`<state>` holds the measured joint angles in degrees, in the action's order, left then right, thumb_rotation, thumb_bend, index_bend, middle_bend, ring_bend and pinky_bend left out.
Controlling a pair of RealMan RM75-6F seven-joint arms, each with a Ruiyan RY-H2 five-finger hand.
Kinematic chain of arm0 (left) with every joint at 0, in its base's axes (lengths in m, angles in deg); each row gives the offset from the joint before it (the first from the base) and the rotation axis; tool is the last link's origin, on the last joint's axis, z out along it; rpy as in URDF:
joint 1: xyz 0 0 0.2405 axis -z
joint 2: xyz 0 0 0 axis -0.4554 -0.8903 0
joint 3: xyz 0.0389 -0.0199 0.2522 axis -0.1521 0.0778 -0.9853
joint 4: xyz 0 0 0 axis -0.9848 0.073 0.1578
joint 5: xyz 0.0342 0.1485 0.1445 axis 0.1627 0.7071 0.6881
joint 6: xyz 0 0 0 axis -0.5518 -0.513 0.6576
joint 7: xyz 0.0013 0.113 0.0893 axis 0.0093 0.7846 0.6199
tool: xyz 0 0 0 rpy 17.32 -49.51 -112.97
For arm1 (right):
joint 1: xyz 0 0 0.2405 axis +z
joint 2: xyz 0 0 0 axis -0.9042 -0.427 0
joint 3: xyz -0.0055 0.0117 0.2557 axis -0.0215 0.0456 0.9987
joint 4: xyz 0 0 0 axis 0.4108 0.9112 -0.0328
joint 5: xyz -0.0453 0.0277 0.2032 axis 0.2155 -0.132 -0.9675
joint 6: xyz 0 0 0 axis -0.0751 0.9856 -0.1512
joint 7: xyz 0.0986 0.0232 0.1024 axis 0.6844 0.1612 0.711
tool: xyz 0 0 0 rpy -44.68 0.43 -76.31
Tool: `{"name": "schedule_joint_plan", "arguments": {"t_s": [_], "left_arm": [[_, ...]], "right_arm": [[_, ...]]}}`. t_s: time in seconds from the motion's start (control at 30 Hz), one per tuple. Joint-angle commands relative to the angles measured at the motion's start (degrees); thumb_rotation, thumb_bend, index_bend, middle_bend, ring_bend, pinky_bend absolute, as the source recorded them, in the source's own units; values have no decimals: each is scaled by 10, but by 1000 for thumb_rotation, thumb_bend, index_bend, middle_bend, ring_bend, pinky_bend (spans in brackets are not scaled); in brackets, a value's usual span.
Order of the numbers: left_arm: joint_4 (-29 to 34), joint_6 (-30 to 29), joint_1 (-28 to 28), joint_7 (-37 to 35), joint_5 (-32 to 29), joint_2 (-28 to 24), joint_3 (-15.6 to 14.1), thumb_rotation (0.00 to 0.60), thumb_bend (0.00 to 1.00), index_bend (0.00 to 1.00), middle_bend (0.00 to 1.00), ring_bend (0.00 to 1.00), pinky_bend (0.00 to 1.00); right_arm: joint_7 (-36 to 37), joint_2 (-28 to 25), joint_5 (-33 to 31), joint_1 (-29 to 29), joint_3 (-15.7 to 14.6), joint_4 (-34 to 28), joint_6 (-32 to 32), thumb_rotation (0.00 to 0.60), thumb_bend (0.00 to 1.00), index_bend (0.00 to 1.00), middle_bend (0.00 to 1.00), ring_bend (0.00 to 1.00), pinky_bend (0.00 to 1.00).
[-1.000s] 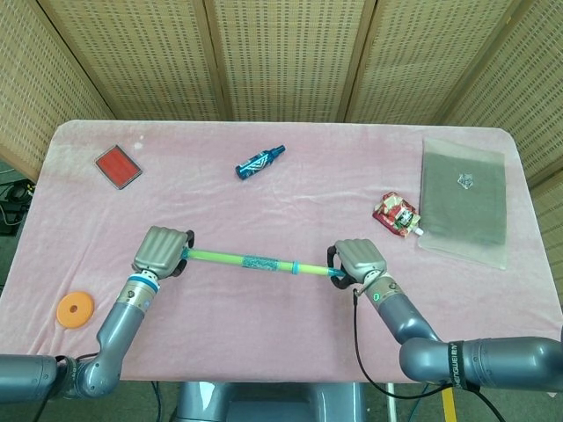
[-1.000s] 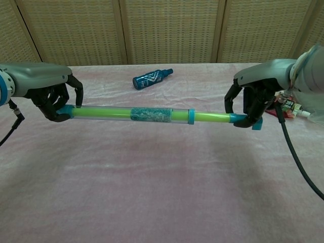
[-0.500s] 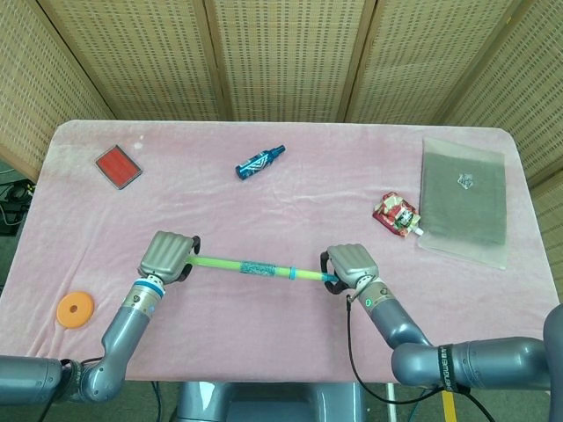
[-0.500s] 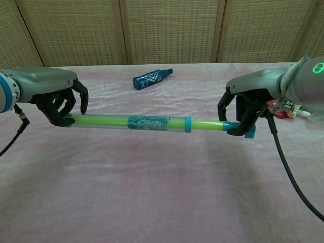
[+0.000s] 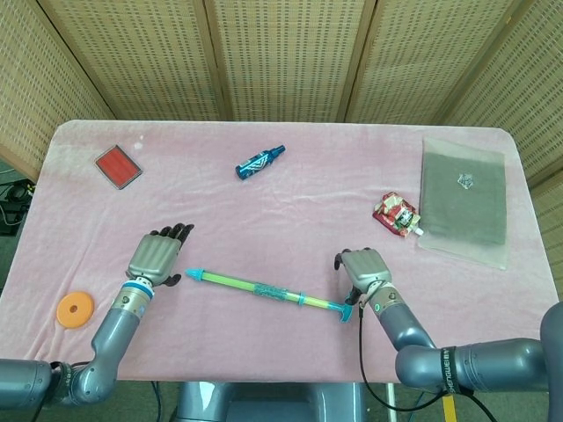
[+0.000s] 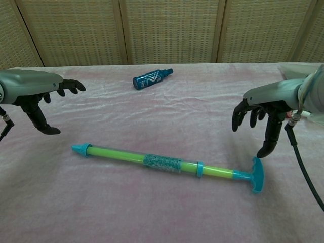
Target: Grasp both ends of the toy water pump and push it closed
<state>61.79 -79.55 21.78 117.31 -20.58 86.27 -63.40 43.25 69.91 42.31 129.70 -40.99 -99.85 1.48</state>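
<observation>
While lying loose on the pink tablecloth (image 5: 290,202) near the tabletop's front edge, toy water pump (image 5: 264,289) rests untouched, plunger rod showing past the collar, so likely not fully closed. Left hand (image 5: 155,258) spread and empty, just beyond the nozzle tip; right hand (image 5: 365,267) likewise holding nothing, fingers apart, beside the T-handle (image 6: 257,174). Probably light, stiff, smooth plastic, apt to roll or slip. Best gripped at nozzle end and T-handle, then pressed straight along the axis.
</observation>
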Motion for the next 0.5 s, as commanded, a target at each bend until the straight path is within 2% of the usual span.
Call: {"name": "schedule_joint_plan", "arguments": {"t_s": [0.03,0.13,0.27,0.4,0.5], "left_arm": [[14,0,-18,-32,31,-17,-5,600,237,0,0,0,49],[25,-10,-40,-70,73,-29,-10,600,236,0,0,0,33],[37,-41,-84,-123,166,-41,-33,600,237,0,0,0,14],[19,-92,-137,-169,290,-43,-74,600,237,0,0,0,3],[-6,-135,-176,-186,360,-39,-104,600,237,0,0,0,0]], "right_arm": [[4,-7,23,-14,-4,-6,17,600,226,124,0,0,2],[17,-13,72,-38,-9,-12,49,600,225,118,0,0,0],[46,-16,189,-97,-32,-24,115,600,220,118,0,0,0],[88,-10,318,-168,-66,-16,182,600,216,113,0,0,0],[119,1,405,-221,-99,12,226,600,214,102,0,0,0]]}}
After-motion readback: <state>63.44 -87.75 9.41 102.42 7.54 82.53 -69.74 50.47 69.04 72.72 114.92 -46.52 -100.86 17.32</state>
